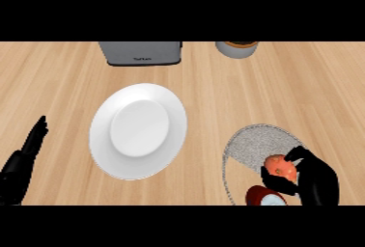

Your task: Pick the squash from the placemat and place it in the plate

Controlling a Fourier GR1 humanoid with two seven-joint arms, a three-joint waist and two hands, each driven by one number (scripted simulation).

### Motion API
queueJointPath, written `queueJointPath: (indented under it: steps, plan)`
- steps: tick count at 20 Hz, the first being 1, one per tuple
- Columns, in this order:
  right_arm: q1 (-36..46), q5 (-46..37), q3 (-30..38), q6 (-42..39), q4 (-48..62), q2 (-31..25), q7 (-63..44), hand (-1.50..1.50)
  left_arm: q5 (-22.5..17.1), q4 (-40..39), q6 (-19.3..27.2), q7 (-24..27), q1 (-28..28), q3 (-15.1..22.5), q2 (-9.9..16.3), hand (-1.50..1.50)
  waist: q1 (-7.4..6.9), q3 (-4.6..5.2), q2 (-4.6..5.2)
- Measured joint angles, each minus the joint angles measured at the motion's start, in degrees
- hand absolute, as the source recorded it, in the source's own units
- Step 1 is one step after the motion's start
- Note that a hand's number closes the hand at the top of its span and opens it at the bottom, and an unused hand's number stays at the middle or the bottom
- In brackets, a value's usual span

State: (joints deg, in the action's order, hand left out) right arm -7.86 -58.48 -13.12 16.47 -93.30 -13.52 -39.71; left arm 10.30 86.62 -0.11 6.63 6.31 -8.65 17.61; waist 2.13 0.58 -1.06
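White plate (pixel 121 144) holds nothing; right hand (pixel 310 176) fingers apparently curl round the orange squash (pixel 279 167) over the placemat (pixel 257 144).

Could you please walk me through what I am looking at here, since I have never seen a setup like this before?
This single picture looks steeply down from a humanoid robot's head onto a wooden counter. The black shapes are its hands. The left hand rests open at the left edge, fingers up. The right hand is curled around an orange squash, over a grey placemat. A white plate sits in the middle, with nothing on it; the squash is meant to go there. At the far edge stand a grey appliance, perhaps a toaster, and a round container. A red-rimmed object shows at the bottom; I cannot tell what it is.
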Motion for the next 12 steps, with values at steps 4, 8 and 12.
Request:
queueJointPath:
  steps: [4, 8, 12]
  plan:
    - [-2.9, -13.1, -6.0, 0.3, -11.9, 1.6, -7.4, 1.5, 0.3, 0.5, 0.2, 0.2, 0.6, 0.2, -0.3, 0.0, -0.25, -0.18, 0.13]
    - [-3.1, -23.8, -14.6, -2.6, -23.0, 3.9, -10.7, 1.5, 0.2, 0.2, 0.0, -0.2, -0.5, 0.0, -0.3, 0.0, -0.63, -0.28, 0.31]
    - [0.6, -31.5, -24.8, -9.0, -29.1, 8.8, -13.4, 1.5, 0.9, 0.8, 0.1, -0.4, -0.7, 1.3, -1.1, 0.0, -1.58, -0.36, 0.55]
